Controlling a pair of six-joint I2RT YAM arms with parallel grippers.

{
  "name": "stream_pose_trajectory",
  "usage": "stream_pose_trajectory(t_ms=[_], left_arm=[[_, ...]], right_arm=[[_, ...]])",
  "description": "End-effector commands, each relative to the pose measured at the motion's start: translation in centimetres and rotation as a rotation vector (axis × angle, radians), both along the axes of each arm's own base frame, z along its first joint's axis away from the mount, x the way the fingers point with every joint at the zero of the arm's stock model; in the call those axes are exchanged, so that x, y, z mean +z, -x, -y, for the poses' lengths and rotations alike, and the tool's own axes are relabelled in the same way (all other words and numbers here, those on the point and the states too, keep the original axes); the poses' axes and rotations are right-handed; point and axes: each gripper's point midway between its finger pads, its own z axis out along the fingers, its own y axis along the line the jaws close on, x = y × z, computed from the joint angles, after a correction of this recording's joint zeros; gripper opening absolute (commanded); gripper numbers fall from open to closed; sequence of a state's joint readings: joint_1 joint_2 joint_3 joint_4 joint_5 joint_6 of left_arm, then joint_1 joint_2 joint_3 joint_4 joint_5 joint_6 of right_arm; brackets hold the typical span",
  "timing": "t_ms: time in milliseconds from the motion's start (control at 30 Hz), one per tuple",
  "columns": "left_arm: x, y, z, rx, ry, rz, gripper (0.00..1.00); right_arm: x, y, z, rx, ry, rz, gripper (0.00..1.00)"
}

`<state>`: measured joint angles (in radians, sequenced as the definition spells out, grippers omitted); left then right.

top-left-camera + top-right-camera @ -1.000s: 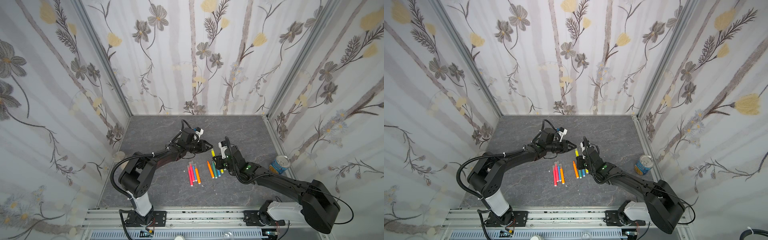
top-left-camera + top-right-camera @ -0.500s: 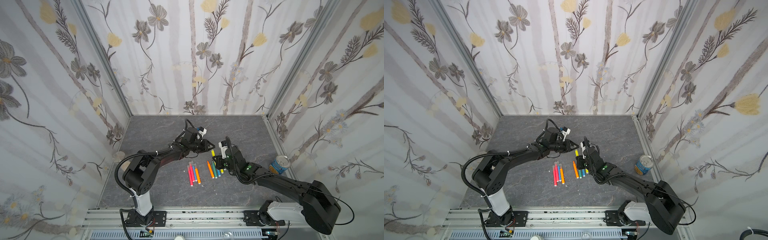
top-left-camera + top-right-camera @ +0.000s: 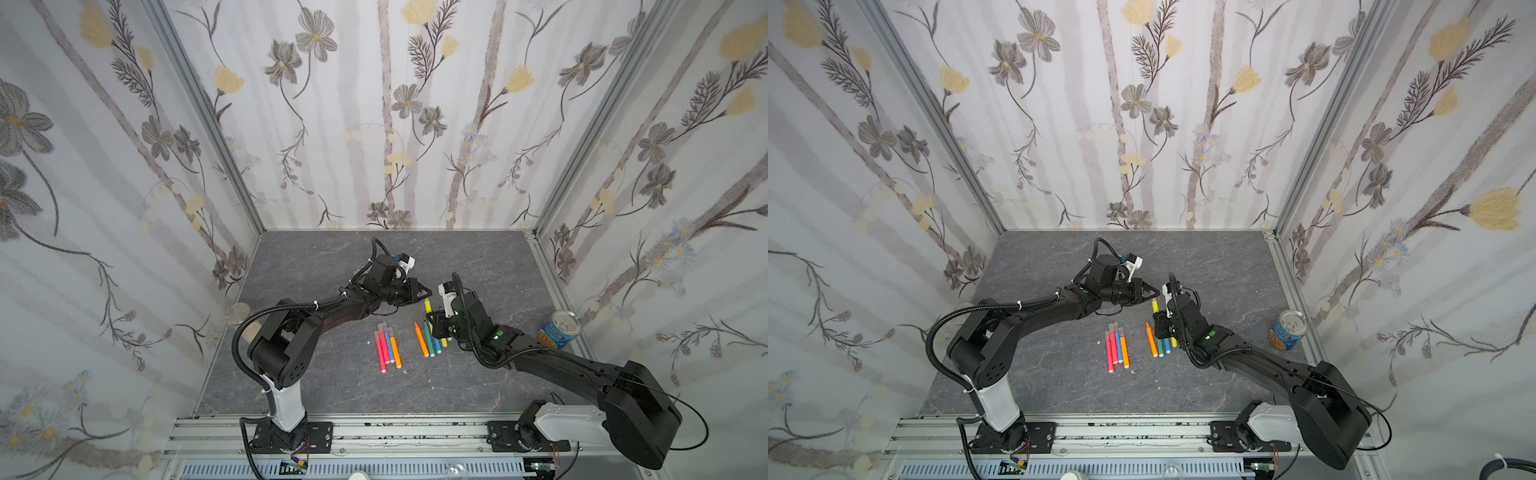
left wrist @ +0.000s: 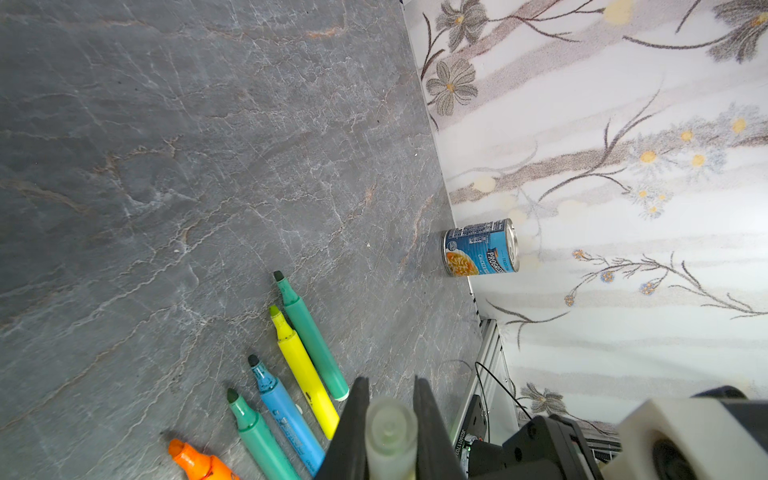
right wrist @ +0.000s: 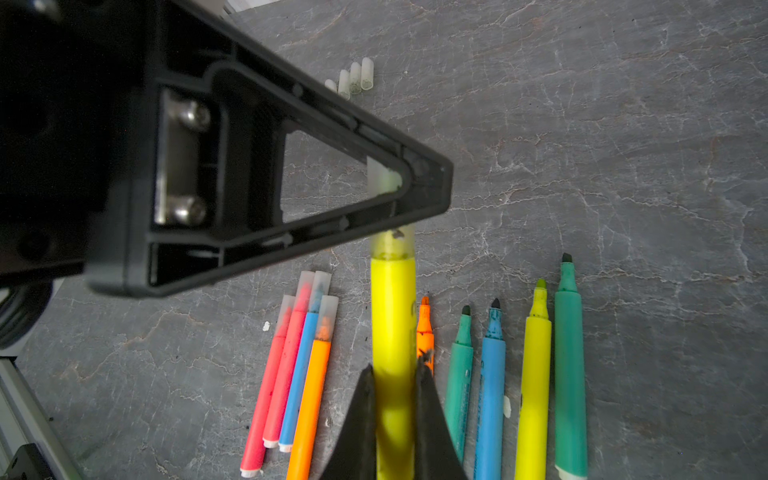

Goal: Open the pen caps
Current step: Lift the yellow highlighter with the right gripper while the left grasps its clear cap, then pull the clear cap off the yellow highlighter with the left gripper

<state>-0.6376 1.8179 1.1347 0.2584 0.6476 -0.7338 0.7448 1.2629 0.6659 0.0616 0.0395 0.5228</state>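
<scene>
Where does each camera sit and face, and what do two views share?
Both top views: high at the front, looking down on the grey marbled table; black left arm and right arm show.
Left wrist: behind the left jaws, facing the blue-labelled metal can; they pinch a translucent plastic cap.
Right wrist: behind the right jaws, looking along the yellow felt-tip pen they clamp; left jaws cross it.
Shared: both wrist views show that cap and uncapped pens.

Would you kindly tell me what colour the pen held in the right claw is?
The pen is bright yellow, clearest in the right wrist view.
</scene>
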Motion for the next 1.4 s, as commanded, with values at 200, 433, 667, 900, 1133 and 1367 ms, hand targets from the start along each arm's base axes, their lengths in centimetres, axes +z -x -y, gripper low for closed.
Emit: stream_pose_trajectory(t_ms=[200,433,667,900,1133,1367], left_arm=[[0.6,0.2,0.5,-0.024,0.024,0.024,0.0],[1.0,0.2,0.5,-0.027,0.029,0.031,0.0],[1.0,0.0,0.6,-0.026,0.028,0.036,0.0],[0.8,-1.4,-0.4,0.021,-0.014,0.072,0.0],[0.1,-3.3,-2.4,0.084,-0.077,0.104,0.0],[-0.8,-4.7,-3.9,0.132,-0.103,0.101,0.0]], right_arm=[[1.0,-1.1,-0.6,0.004,-0.027,0.039,0.31],[0.0,-2.0,-1.3,0.015,-0.005,0.019,0.31],[0.1,-2.4,-1.9,0.028,-0.008,0.023,0.07],[-0.6,-2.0,-1.7,0.039,0.005,0.003,0.0],[-2.0,-0.7,-1.4,0.048,0.004,-0.035,0.0],[-3.1,1.2,-1.8,0.067,-0.006,-0.054,0.0]])
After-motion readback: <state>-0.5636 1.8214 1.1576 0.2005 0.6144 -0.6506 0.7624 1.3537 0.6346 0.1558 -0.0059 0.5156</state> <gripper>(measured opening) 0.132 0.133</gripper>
